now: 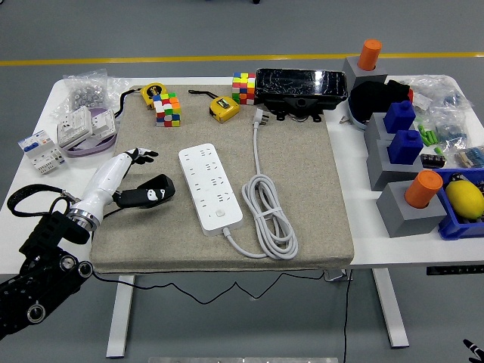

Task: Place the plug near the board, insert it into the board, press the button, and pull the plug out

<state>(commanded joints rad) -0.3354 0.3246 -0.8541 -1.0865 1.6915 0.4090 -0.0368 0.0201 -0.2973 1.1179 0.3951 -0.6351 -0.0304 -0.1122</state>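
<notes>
Nearest, the left arm entered from the lower left corner, its black upper links cut off by the frame edge. The left hand (125,178) lay over the left margin of the grey mat (302,189), its white forearm shell hiding the palm. Its dark fingers (144,155) were loosely spread, grasping nothing. A black adapter-like object (147,193) lay just beside the hand; contact could not be confirmed. At the lower right corner only a dark tip of the right arm showed, and the state of its fingers could not be told.

Mid-mat, the white power strip (210,187) lay diagonally, its coiled cable (268,215) to its right. The plug (261,116) rested unplugged near the mat's far edge, well apart from the hand. Open mat lay between strip and hand.

Farther back stood two puzzle cubes, two tape measures and a black box (301,89). The white desk (348,144) carried grey and blue blocks at right, partly cropped.
</notes>
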